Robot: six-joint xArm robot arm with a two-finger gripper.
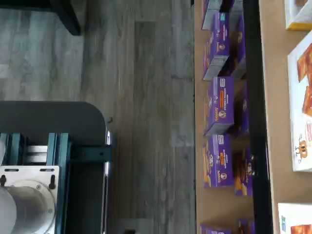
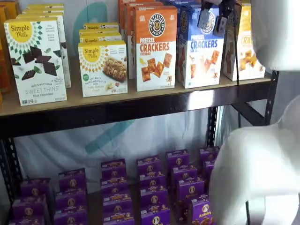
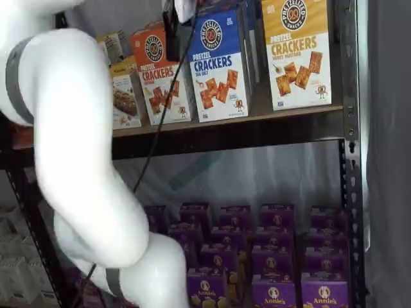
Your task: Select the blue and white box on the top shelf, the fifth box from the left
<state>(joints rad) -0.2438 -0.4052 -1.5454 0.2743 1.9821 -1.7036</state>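
Shelf views show the tall blue-and-white cardboard cracker box [image 3: 221, 64] untouched on the tan wooden top shelf [image 2: 117, 101]; the black fingers [image 2: 214, 16] hang before it, opening unclear, so the grasp remains.

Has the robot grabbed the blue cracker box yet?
Not yet. The blue and white box stands on the top shelf between the orange box and the yellow-topped box. The gripper hangs in front of its top, holding nothing. Grabbing and pulling it out remain.

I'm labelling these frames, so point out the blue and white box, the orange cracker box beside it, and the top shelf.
blue and white box [image 2: 200, 51]: a shelf view, front face lettering.
orange cracker box [image 2: 155, 49]: a shelf view, front face.
top shelf [image 2: 140, 105]: a shelf view, dark front rail.
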